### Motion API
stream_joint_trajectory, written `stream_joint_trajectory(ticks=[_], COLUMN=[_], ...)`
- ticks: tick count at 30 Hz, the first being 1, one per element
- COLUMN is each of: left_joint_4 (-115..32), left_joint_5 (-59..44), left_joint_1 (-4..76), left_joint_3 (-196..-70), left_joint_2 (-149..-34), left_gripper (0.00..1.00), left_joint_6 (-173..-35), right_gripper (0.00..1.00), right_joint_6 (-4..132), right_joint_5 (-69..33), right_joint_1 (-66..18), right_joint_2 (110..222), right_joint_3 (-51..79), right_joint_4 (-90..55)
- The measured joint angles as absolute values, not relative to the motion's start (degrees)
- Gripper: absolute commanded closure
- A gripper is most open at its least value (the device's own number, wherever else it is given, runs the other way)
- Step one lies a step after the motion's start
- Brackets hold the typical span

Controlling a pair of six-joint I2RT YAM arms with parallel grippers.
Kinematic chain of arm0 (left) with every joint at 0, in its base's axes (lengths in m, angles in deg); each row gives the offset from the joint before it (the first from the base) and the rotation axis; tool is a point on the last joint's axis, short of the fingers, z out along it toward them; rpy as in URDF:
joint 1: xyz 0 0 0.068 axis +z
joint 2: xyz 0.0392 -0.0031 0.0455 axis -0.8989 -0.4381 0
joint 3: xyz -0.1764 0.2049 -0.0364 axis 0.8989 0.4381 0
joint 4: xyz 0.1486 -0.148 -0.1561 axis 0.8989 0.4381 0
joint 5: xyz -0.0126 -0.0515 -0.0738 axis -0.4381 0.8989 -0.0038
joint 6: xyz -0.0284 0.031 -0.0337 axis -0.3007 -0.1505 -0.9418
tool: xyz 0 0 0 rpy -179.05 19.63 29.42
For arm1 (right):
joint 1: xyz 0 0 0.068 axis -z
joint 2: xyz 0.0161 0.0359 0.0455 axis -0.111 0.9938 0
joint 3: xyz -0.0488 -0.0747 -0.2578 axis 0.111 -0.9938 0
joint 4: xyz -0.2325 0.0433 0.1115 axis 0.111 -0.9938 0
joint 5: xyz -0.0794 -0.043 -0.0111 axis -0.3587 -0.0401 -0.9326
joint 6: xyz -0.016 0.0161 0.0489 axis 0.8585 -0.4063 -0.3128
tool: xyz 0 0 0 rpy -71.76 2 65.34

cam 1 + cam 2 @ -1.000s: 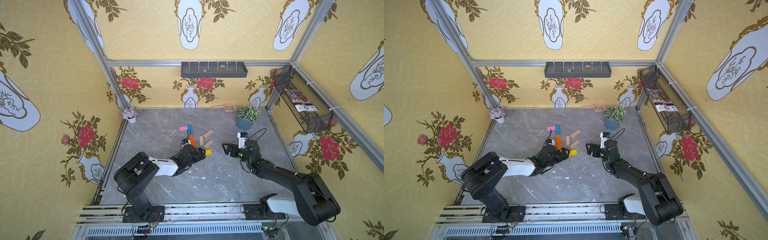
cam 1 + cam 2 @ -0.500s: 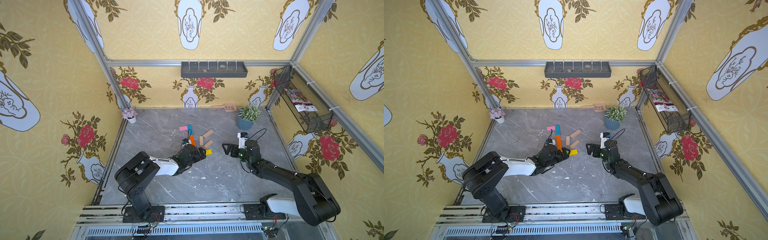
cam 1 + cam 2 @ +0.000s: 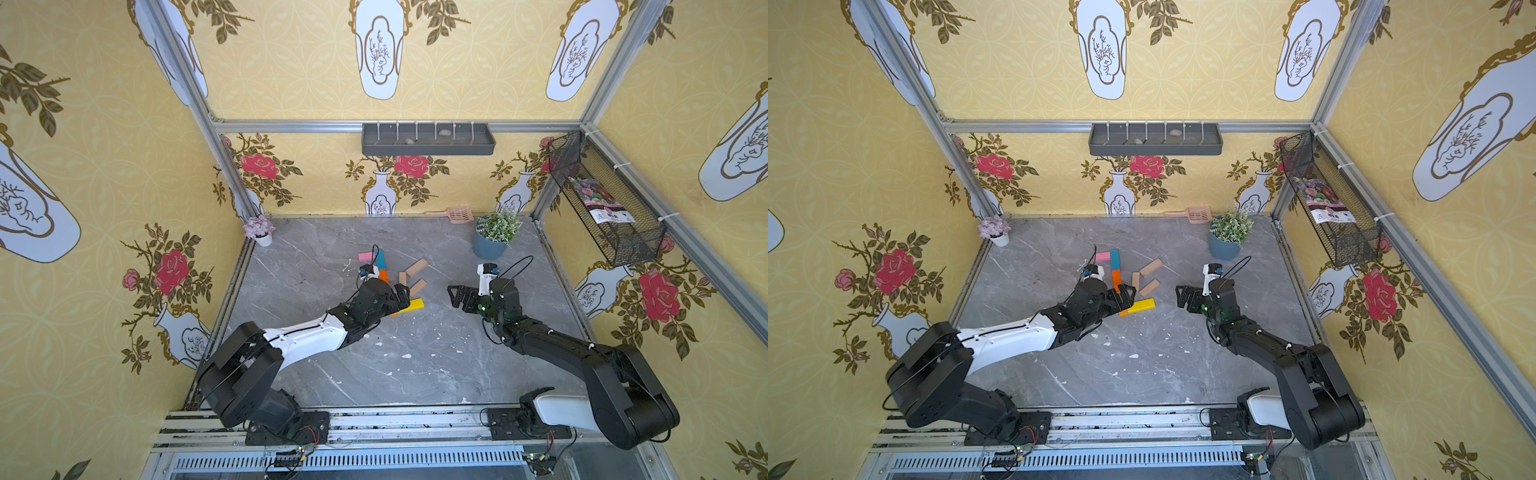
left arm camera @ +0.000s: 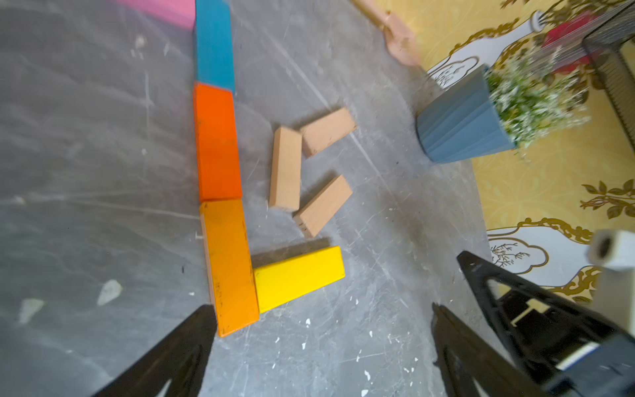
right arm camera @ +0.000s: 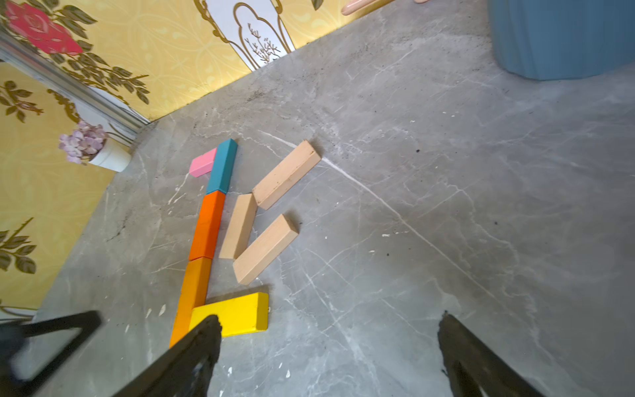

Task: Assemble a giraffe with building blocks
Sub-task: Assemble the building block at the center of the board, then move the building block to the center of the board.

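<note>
Where raised over the worktop, note the left claw spread to full width and gripping nothing. Find one of its fingertips well above the lower orange block, not touching it. Note the right claw likewise fully spread, empty, apart from every block in both top views and aimed toward them.

Locate the giraffe flat on the middle of the worktop, unfinished: pink block against the side of the blue block, then upper orange block, then lower orange block, end to end in one line. See the yellow block butted against the side of the lower orange block, slightly skewed. Find three tan blocks loose beside the orange blocks, not joined to the yellow block: one roughly parallel to the line, two slanted.
</note>
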State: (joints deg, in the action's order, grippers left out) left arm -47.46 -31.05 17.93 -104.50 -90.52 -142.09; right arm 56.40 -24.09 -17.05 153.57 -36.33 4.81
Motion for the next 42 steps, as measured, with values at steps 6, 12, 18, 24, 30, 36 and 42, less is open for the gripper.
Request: stream_joint_trajectory(ticks=[6,12,18,24,30,36,42], left_joint_4=[-37.5,-36.6,-41.3,-45.9,-45.4,-45.4,-45.4], left_joint_5=[-41.1,-39.9,-40.6,-38.0,-36.1,-34.3,-33.3], left_joint_1=[21.9,31.4,32.8,32.9,32.9,32.9,32.9], left_joint_3=[-106.3,-102.4,-95.0,-95.8,-99.1,-99.1,-99.1], left_joint_2=[-82.3,-83.5,-83.6,-84.5,-88.5,-88.7,-88.8], left_gripper=[0.01,0.01,0.01,0.01,0.01,0.01,0.01], left_joint_6=[-135.9,-134.9,-128.3,-125.6,-124.7,-124.6,-124.5], right_gripper=[0.01,0.0,0.01,0.05,0.05,0.05,0.15], right_joint_6=[56.5,52.9,49.1,46.2,43.6,42.9,39.9], right_joint_5=[-34.5,-38.9,-41.6,-45.7,-50.0,-50.1,-50.3], right_joint_1=[-22.0,-27.8,-29.8,-31.5,-31.5,-31.1,-31.0], right_joint_2=[162.2,172.2,185.4,198.1,202.7,205.5,209.4], right_joint_3=[-23.0,-8.2,10.6,25.2,30.8,35.2,41.4], right_joint_4=[-8.1,-18.0,-29.0,-38.2,-43.3,-44.6,-48.2])
